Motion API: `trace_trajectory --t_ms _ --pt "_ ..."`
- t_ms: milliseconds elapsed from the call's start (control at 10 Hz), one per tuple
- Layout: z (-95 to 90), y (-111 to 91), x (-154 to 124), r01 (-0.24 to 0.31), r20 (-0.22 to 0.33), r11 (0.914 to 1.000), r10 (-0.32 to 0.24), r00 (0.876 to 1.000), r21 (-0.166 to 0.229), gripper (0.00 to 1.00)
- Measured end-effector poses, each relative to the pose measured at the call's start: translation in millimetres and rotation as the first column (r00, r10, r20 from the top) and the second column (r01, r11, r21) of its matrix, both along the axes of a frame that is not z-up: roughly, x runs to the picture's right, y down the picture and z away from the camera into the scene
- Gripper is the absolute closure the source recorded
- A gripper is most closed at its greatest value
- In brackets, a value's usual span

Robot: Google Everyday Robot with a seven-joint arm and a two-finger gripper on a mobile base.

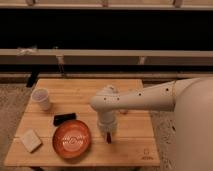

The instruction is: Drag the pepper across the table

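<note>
The pepper [108,138] is a small dark red bit showing right under the tip of my gripper [107,133], on the light wooden table [131,145], just right of the plate. The gripper points straight down from the white arm that reaches in from the right. It stands over the front middle of the table, and most of the pepper is hidden by it.
A round orange-red plate [72,139] lies left of the gripper. A flat black block [65,118] lies behind the plate. A white cup [41,98] stands at the back left. A pale beige block [31,140] lies at the front left corner.
</note>
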State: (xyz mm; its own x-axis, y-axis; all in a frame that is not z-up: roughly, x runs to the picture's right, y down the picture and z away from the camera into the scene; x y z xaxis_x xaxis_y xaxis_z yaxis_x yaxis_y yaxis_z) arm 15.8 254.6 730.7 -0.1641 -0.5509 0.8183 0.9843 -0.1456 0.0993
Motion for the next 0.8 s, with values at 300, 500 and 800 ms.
trace_trajectory --t_ms 300,500,800 --pt "-3.5 -3.5 0.5 0.013 -0.007 0.9999 -0.014 1.000 -0.003 0.20" --pt "-4.0 -10.6 0.3 0.022 0.000 0.9997 -0.022 1.000 0.012 0.20" --pt "-3.7 -10.8 0.0 0.022 0.002 0.9997 -0.022 1.000 0.013 0.20"
